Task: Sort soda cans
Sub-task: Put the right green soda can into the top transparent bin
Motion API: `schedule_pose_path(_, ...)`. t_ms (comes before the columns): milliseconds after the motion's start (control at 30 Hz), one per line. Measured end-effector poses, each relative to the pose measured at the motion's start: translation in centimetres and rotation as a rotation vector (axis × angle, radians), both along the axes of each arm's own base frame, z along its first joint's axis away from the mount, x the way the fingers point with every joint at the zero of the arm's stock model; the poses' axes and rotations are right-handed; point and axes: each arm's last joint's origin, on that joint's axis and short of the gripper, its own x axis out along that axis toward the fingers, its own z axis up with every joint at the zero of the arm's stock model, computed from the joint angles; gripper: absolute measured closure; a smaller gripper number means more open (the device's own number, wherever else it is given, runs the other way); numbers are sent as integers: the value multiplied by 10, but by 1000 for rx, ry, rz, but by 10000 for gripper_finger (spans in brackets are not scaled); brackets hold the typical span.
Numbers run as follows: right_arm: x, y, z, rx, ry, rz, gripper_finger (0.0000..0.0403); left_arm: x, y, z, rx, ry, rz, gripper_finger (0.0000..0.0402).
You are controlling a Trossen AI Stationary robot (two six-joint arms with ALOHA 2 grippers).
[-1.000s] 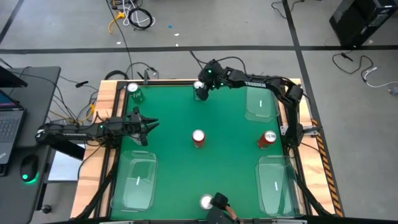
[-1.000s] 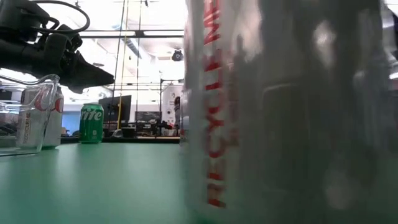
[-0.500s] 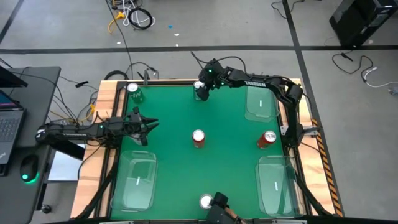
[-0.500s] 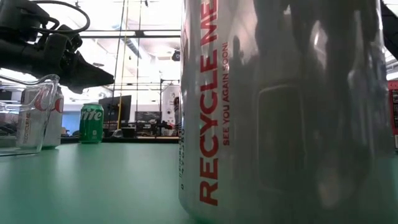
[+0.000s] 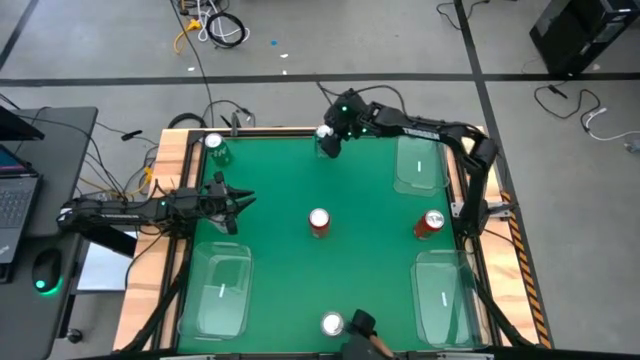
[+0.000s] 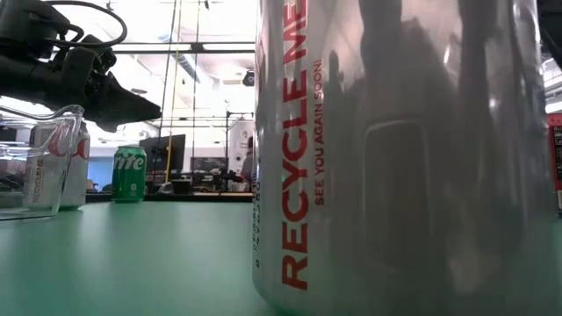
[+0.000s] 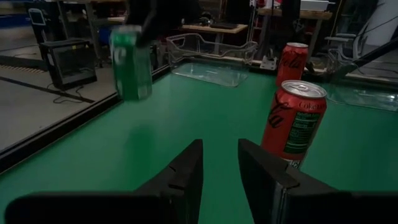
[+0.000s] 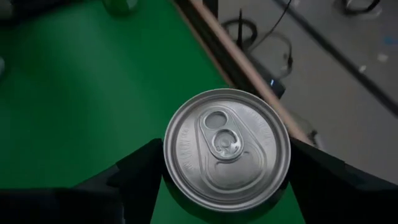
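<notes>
My right gripper (image 5: 328, 140) is at the middle of the table's far edge, shut on a green soda can (image 7: 130, 62) whose silver top (image 8: 227, 149) fills the right wrist view. A second green can (image 5: 213, 148) stands at the far left corner. Two red cans (image 5: 319, 222) (image 5: 430, 222) stand mid-table. A silver can (image 5: 331, 323) stands at the near edge. Another silver can (image 6: 54, 167) shows through a clear tray wall. My left gripper (image 7: 221, 163) waits at the left edge, narrowly open, with nothing between its fingers. My right gripper pinches the green can between its two fingers (image 8: 140, 171), which lie on opposite sides of the wall just under the top rim (image 8: 169, 163). They come slanting down from above. The can stays upright, a little clear of the green table.
Clear plastic trays lie at the far right (image 5: 419, 165), near right (image 5: 441, 297) and near left (image 5: 220, 290). A raised wooden border (image 5: 172, 150) frames the green table. The low camera (image 5: 360, 325) sits beside the near silver can.
My right gripper has risen at the far edge, taking the green can up with it. The can stays upright. The other cans stand where they were.
</notes>
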Motion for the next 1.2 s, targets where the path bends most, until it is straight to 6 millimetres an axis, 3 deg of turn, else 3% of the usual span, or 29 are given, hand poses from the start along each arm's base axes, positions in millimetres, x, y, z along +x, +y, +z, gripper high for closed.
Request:
schedule_pose_path(200,-24,14,45,-59,-14,-71,109,0,0,0,0,0,0,294)
schedule_pose_path(533,-97,59,115,-85,51,-371,107,0,0,0,4,2,-1,294)
schedule_pose_path(733,-139,75,131,-76,129,-568,108,0,0,0,5,2,-1,294)
schedule_pose_path(867,-159,75,120,-58,159,-659,106,0,0,0,7,3,-1,294)
schedule_pose_path(967,-172,74,96,-43,200,-704,105,0,0,0,7,3,-1,294)
schedule_pose_path(1200,-192,62,42,-58,112,-815,104,0,0,0,7,3,-1,294)
